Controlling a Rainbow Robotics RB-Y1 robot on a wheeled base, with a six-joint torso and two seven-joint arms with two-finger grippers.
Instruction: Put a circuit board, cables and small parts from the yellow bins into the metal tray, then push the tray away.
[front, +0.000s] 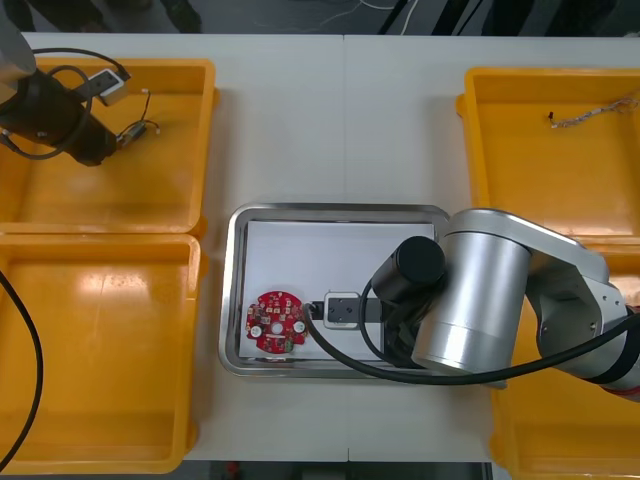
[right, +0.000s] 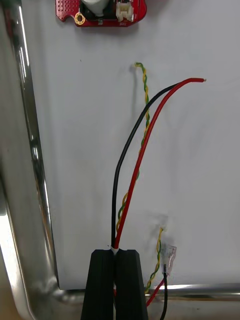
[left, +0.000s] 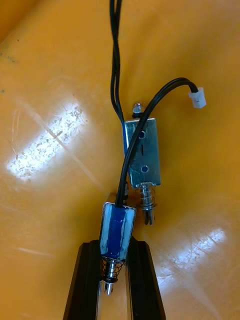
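My right claw is clenching the red-and-black cable toward the near edge of the metal tray, for release by the circuit board. My left claw is grasping a small metal part in the far-left yellow bin.

The right arm is showing silver cylinders, a black joint and a black cable; the left arm, black casing with looping cables. The left hand and right hand are showing blocky black fingers.

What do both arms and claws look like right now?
Right arm: smooth silver cylinders, black round cap, thick black cable looping beside it. Left arm: black wrist, grey box, black cable. Left claw and right claw: flat, black, square-tipped fingers.
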